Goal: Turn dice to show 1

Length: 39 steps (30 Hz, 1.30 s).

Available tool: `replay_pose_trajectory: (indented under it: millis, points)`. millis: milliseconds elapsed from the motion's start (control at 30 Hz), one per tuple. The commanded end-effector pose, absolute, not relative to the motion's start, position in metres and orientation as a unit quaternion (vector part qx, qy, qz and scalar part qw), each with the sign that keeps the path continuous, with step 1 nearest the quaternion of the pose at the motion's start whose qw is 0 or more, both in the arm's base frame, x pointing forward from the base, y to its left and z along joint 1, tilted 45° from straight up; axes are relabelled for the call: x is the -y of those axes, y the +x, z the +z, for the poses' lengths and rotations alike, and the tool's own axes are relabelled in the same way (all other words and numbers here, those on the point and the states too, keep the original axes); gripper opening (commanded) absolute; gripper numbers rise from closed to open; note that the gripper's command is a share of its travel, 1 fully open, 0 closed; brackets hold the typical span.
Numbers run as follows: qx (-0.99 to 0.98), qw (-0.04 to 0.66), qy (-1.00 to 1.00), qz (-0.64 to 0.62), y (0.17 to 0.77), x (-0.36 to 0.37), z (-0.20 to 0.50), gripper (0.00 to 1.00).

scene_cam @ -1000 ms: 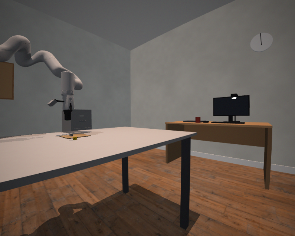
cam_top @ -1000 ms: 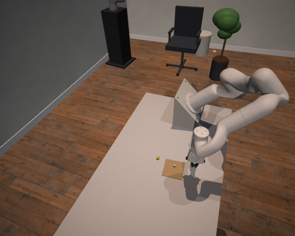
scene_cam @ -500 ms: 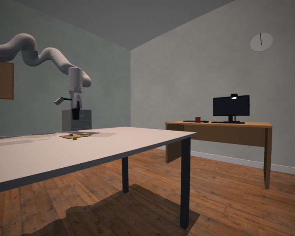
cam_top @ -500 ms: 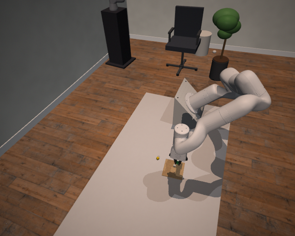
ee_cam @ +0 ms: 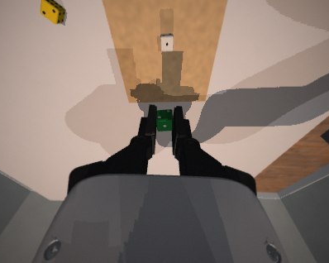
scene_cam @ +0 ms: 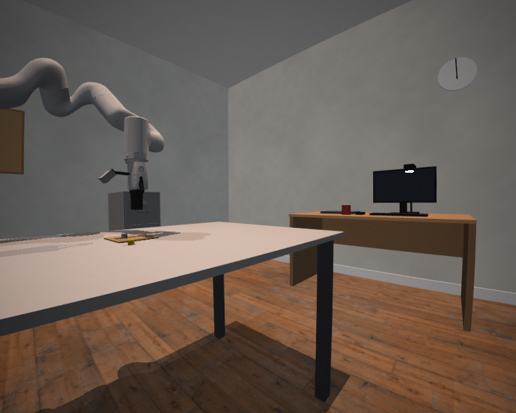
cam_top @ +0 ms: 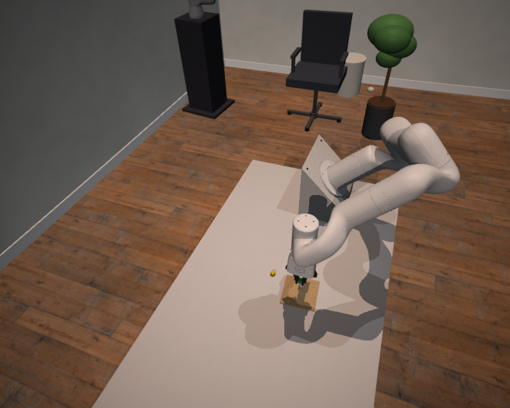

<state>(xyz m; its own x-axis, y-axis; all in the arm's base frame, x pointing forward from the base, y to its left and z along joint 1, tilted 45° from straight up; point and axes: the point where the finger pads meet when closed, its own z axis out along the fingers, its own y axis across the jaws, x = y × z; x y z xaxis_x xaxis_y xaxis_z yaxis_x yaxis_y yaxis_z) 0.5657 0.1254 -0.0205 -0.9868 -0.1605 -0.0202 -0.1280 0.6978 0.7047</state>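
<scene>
A green cubic die [cam_top: 300, 280] [ee_cam: 164, 121] is grasped between the black fingers of the tool [cam_top: 300, 282] [scene_cam: 136, 207] [ee_cam: 164, 117], which is closed on its two sides. In the exterior view the fingers hang above the tabletop [cam_top: 228, 307] [scene_cam: 231, 249] [ee_cam: 30, 83], the green die itself being hidden there. The wrist view shows a single pip on its brighter face and two on the adjoining darker one; which of them points up is hard to tell.

A white cubic die [cam_top: 301, 287] [scene_cam: 124, 236] [ee_cam: 167, 43] rests on a thin, square, tan mat [cam_top: 290, 300] [scene_cam: 137, 239] [ee_cam: 126, 25], with one pip on its upper face. The mat lies flat, slightly nearer the top view's right long edge of the tabletop than the left one.

Off the mat, on the side toward that left long edge, a yellow cubic die [cam_top: 272, 273] [scene_cam: 130, 242] [ee_cam: 52, 11] sits directly on the tabletop, well apart from the white die. In the wrist view its bright yellow face shows two pips.

The smooth white jointed arm [cam_top: 378, 197] [scene_cam: 49, 80] reaches from a slanted grey mounting plate [cam_top: 310, 179] by the tabletop's far short edge in the top view. Beyond the tabletop, a black office chair [cam_top: 319, 76] stands on the wooden floor.
</scene>
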Motion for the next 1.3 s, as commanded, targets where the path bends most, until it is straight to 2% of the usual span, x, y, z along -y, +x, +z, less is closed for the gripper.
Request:
replay_pose_trajectory:
  millis: [0, 867, 1267]
  points:
    - [0.921, 0.021, 0.078, -0.381, 0.566, -0.126, -0.022, 0.11]
    - [0.921, 0.021, 0.078, -0.381, 0.560, -0.186, -0.083, 0.11]
    - [0.921, 0.021, 0.078, -0.381, 0.559, -0.192, -0.088, 0.11]
